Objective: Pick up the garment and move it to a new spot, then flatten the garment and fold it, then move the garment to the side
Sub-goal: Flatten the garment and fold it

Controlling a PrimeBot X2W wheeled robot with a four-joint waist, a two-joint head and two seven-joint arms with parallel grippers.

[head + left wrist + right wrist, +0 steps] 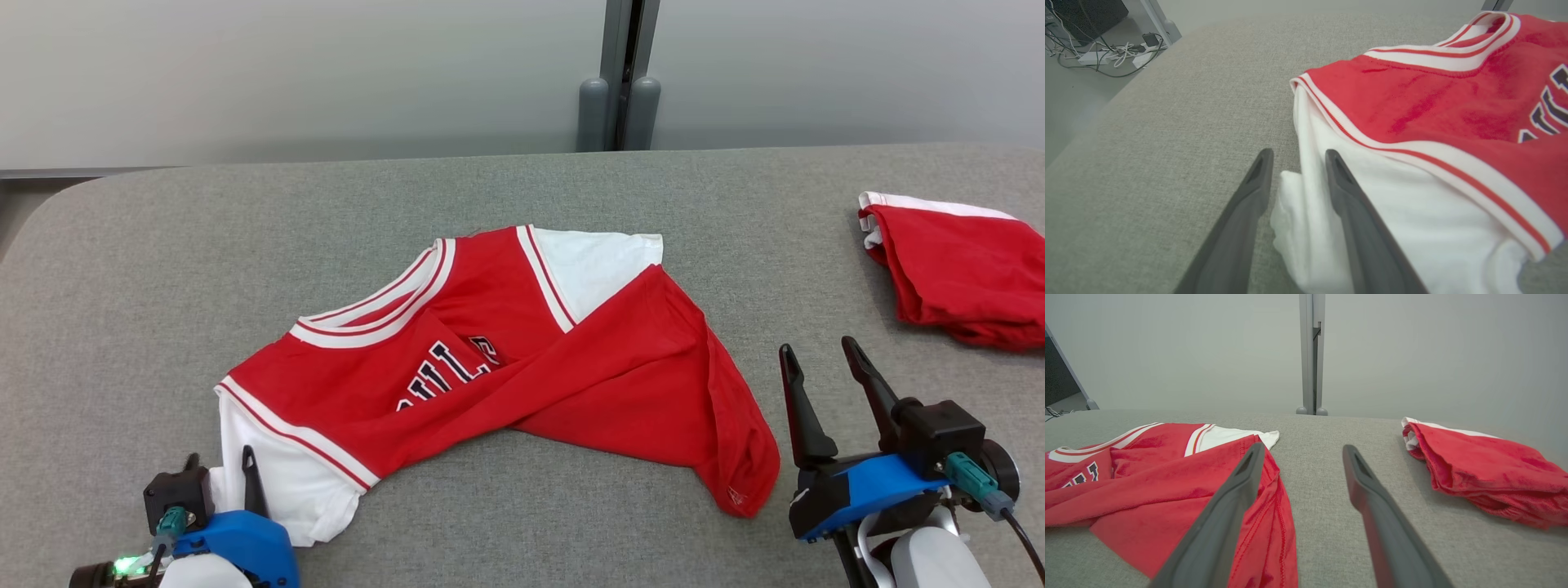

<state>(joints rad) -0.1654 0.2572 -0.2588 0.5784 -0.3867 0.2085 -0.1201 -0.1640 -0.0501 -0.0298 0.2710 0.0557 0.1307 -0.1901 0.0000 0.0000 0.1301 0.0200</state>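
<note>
Crumpled red jersey point(571, 367) lay on grey felt point(490, 188); left gripper point(1298, 156) straddled its white sleeve point(1412, 212), parted; right gripper point(817, 345) gaped wide

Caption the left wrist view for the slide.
Left end effector, jaws parted, astride the white sleeve edge of the red jersey on the grey table.

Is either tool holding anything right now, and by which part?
Nothing looks gripped. The left tool stands open astride the white sleeve of the jersey, with a gap beside one finger. The right tool is open beside the jersey, holding nothing.
</note>
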